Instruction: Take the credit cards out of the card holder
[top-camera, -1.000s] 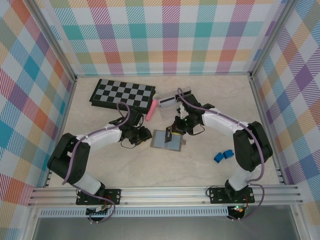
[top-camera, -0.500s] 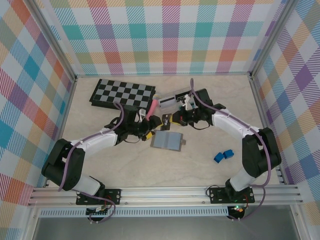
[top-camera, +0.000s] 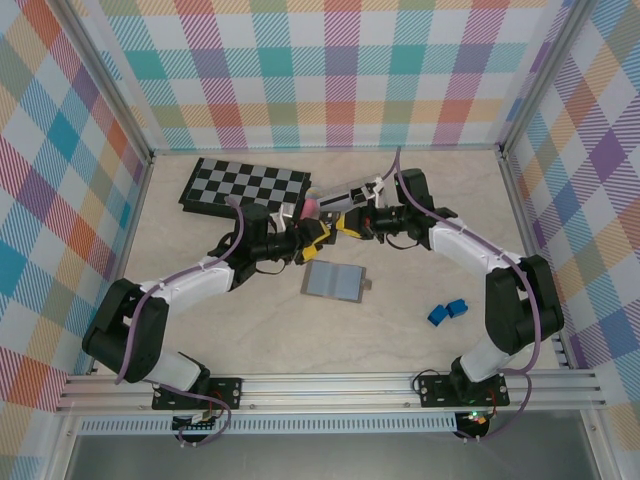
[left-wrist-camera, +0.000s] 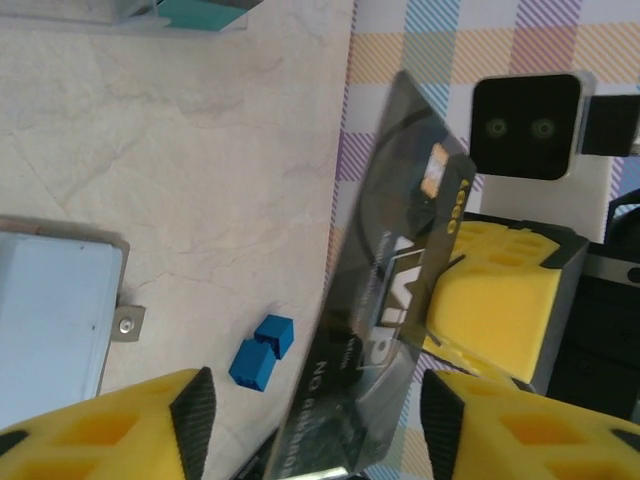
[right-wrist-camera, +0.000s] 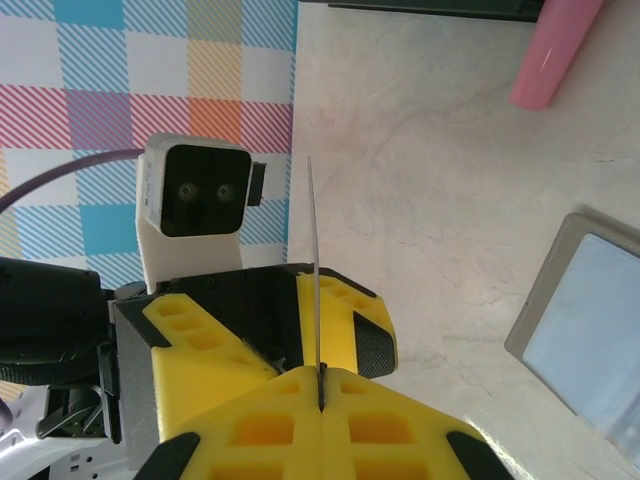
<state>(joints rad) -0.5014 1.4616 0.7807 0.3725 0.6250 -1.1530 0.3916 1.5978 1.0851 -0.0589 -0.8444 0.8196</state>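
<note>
1. Nearest, the card holder (top-camera: 337, 282) lies flat on the table (top-camera: 200, 330), well clear of both arms. From here I cannot tell whether a card is left inside it.
2. Just beyond and above it, the right gripper (right-wrist-camera: 320, 385) is clamped on the black card (left-wrist-camera: 390, 290). Its own wrist view shows the card edge-on, as a thin line. The card is held up in the air, probably so the other arm can reach it.
3. The left gripper (left-wrist-camera: 315, 400) faces it, jaws apart on either side of the card's lower end and not pinching it. It looks lined up for a handover. The frame cuts off the card's bottom edge.
4. Farthest, a teal shape (left-wrist-camera: 205, 12) sits at the clear box (top-camera: 338, 203). It is cut off, so I cannot tell if it is the other card.
</note>
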